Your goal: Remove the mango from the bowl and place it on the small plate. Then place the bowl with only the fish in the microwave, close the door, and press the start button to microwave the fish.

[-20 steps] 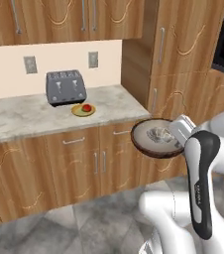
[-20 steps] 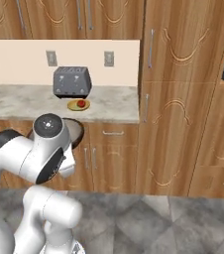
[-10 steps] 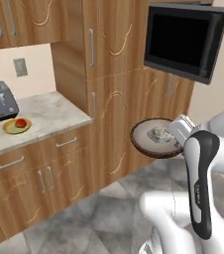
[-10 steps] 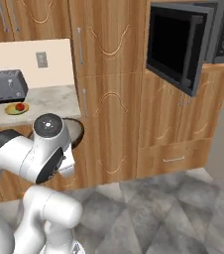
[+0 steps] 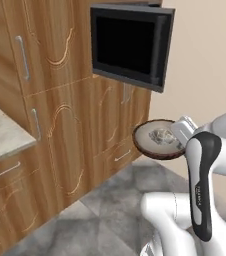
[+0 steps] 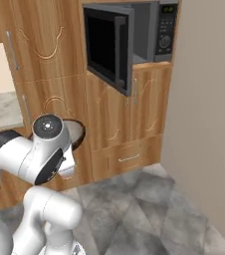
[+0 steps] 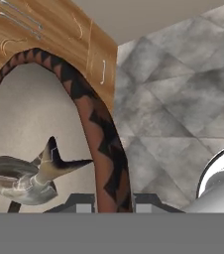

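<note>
Below the open microwave, jaws apparently clenched on bowl; fish inside.

brown bowl held aloft, fish inside

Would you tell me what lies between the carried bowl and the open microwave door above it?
In the left base view, wooden cabinet fronts show between the bowl and the microwave door; nothing loose occupies that stretch.
</note>
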